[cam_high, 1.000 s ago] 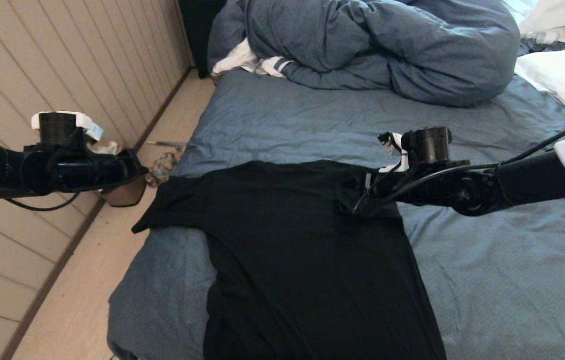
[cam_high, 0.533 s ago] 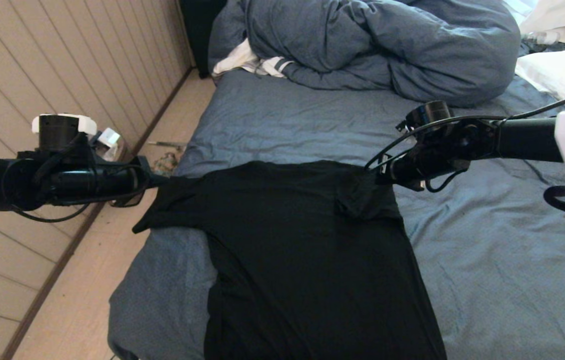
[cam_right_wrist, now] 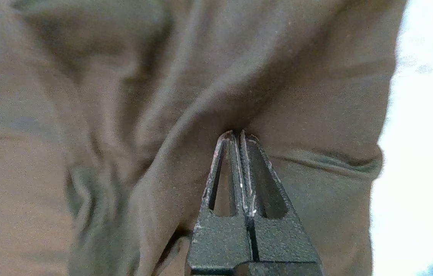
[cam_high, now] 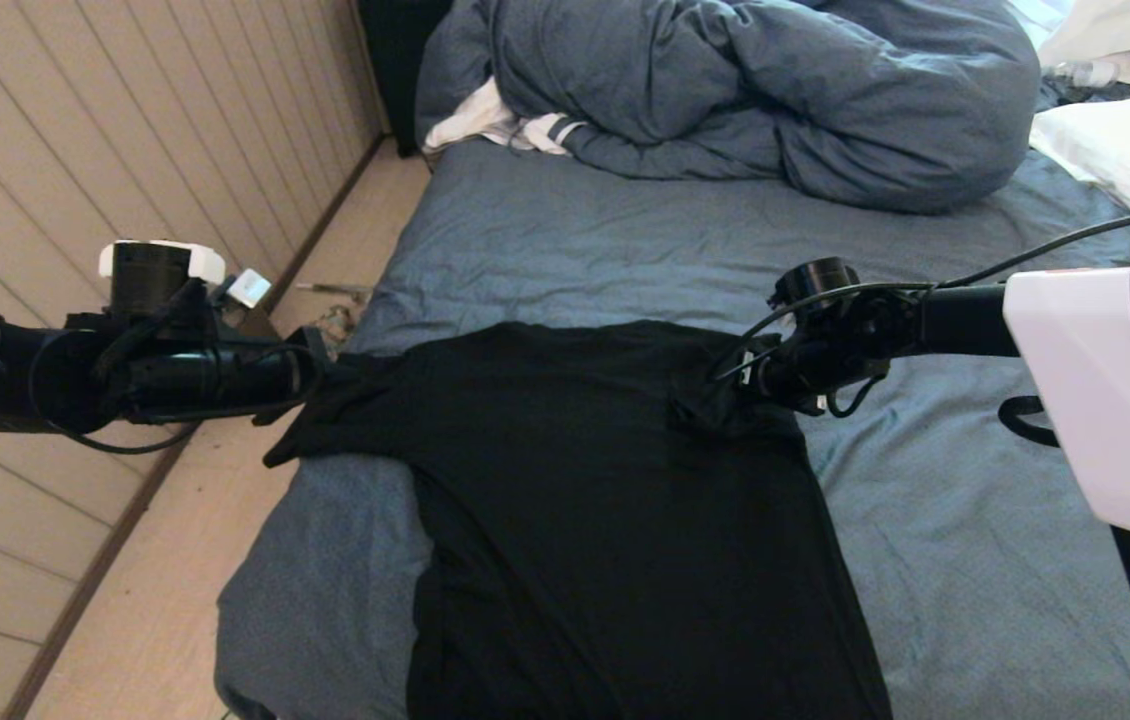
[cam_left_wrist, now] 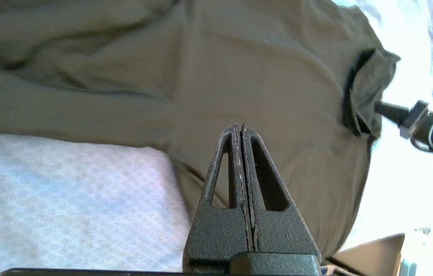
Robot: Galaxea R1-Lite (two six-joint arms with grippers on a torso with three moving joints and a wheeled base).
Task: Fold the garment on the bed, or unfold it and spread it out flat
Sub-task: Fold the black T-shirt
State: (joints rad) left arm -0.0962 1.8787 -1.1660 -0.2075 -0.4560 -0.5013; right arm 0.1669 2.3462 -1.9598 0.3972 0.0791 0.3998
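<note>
Swung down since 1 second ago, right gripper (cam_high: 725, 392) fingers now pinched on garment (cam_high: 605, 500) shoulder atop bed (cam_high: 975, 560); left gripper (cam_high: 320, 355) fingers shut empty at left sleeve; next: lift both, fold.

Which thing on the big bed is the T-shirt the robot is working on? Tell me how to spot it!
Find the wide bed with the slate-blue sheet, beside the pale plank wall. At its far end sits a bunched blue-grey duvet; nearer, along the left edge, lies the T-shirt, one sleeve drooping over the side. It is the only black, flat-spread cloth, lying between the two black robot arms.
</note>
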